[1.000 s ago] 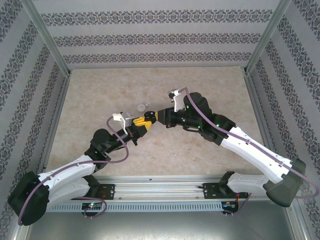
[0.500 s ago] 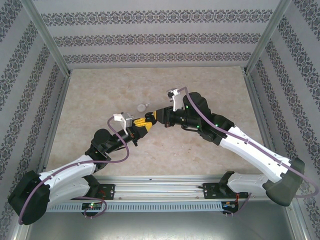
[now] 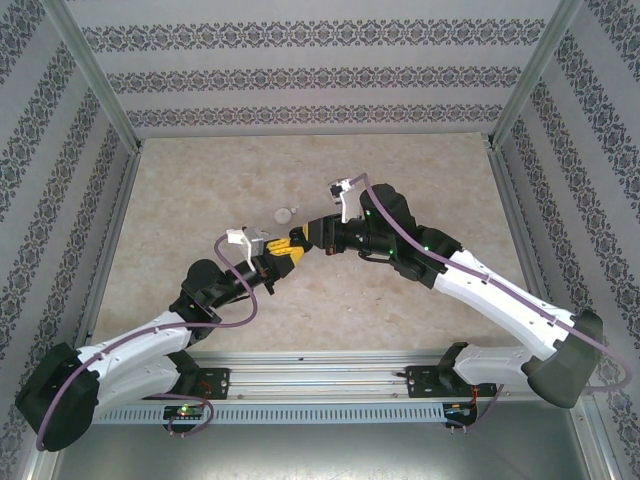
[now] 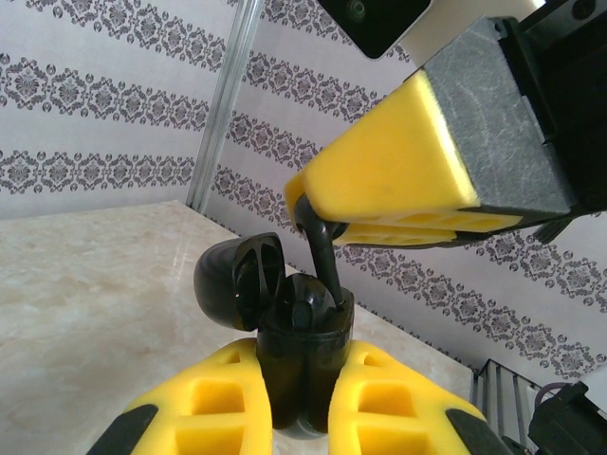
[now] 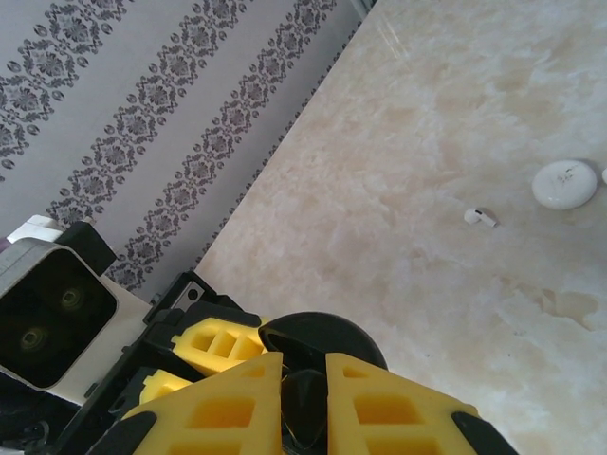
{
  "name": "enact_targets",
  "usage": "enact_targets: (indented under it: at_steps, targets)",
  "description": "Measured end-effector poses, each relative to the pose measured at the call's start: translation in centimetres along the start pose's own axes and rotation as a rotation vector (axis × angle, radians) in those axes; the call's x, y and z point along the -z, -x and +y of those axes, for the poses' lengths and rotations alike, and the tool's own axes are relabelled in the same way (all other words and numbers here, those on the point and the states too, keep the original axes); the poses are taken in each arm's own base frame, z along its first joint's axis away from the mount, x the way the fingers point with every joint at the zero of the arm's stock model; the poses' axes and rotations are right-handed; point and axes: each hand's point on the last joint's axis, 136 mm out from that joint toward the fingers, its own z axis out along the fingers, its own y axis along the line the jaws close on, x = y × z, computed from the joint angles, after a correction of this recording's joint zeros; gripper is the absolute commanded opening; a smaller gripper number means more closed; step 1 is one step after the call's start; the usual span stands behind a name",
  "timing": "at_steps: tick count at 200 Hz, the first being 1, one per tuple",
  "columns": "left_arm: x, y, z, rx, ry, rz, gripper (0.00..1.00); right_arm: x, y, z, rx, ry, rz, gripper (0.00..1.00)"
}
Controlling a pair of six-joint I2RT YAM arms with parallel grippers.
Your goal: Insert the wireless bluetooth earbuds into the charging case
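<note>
Two grips clenched: left gripper (image 4: 302,379) clamped the open black case (image 4: 302,332), right gripper (image 4: 315,214) pinched a black earbud (image 4: 323,258), stem in the case mouth.

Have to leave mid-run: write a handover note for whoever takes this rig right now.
Grippers: left gripper shut on the black charging case, lid open, held above the table. The right gripper is shut on the bud end of a black earbud, its stem at the case's opening.
On the table: a white earbud near a white round case, not touching.
Done: black earbud brought to the case.
Left: seat and release it; white earbud untouched.
</note>
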Motion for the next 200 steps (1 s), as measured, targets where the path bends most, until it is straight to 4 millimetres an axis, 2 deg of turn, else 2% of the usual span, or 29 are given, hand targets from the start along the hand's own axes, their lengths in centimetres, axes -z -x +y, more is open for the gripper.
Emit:
enact_targets:
  at_steps: [45,129,160,200]
  targets:
    - [0.2,0.4,-0.1,-0.004,-0.001,-0.014,0.0,-0.2,0.0,0.2,-0.015,0.016,0.0,0.15]
    - [0.5,0.0,0.4,0.016,0.025,-0.012,0.0,-0.4,-0.5,0.0,-0.017,0.032,-0.01,0.15]
    - [0.6,0.3,0.2,0.02,0.023,-0.026,0.0,-0.3,-1.3,0.1,-0.011,0.044,-0.005,0.15]
    - [0.6,0.3,0.2,0.023,0.023,-0.025,0.0,-0.3,-1.3,0.2,-0.005,0.055,-0.015,0.19]
